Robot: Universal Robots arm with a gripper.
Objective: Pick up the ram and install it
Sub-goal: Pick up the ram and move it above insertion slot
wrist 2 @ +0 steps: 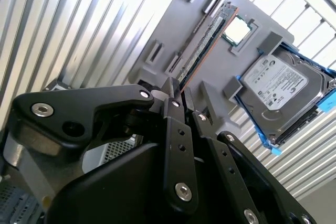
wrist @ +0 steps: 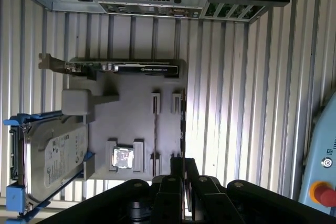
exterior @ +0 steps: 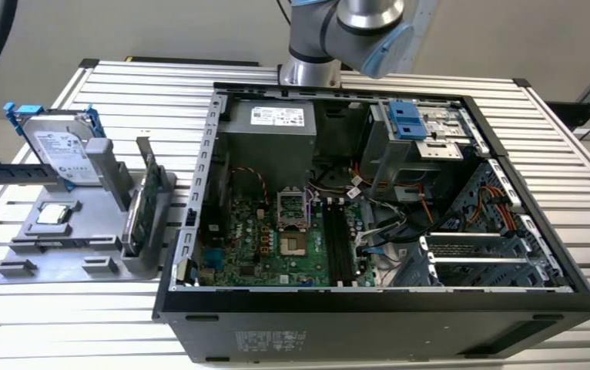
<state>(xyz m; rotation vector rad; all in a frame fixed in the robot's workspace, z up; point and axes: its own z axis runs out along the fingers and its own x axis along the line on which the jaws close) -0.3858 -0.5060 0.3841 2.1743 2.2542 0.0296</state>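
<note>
1. On the slatted table [exterior: 583, 154], nothing is being installed yet in the open computer case [exterior: 377, 324].
2. Above the grey tray [wrist: 131, 114], the gripper [wrist: 184, 162] is being held narrow, holding the ram.
3. The ram [wrist 2: 207, 43] is being held upright by that gripper, picked up.

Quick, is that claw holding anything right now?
Gripper: holds the ram; closed on it. The ram is above the tray.
</note>
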